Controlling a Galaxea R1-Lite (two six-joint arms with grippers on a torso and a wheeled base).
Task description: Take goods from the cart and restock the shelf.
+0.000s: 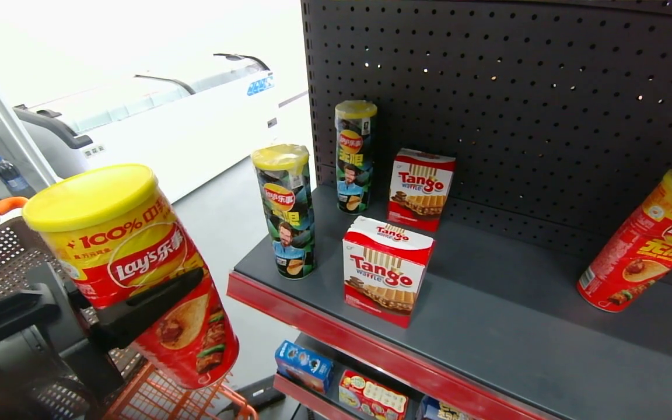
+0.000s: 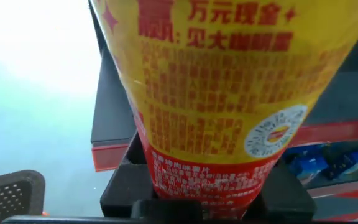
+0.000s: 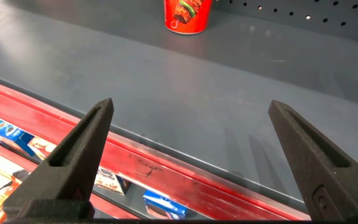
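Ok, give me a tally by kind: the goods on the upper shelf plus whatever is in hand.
red chip can: 2, one in the left hand, one at the right of the upper shelf
dark chip can: 2
wafer box: 2
Total: 6

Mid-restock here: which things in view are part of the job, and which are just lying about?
Job:
red chip can, clamped in the left gripper
orange cart
shelf
right gripper, open at the shelf's front

Just about:
white chest freezer
bottles at far left
lower-shelf boxes
wafer boxes and dark cans, already shelved
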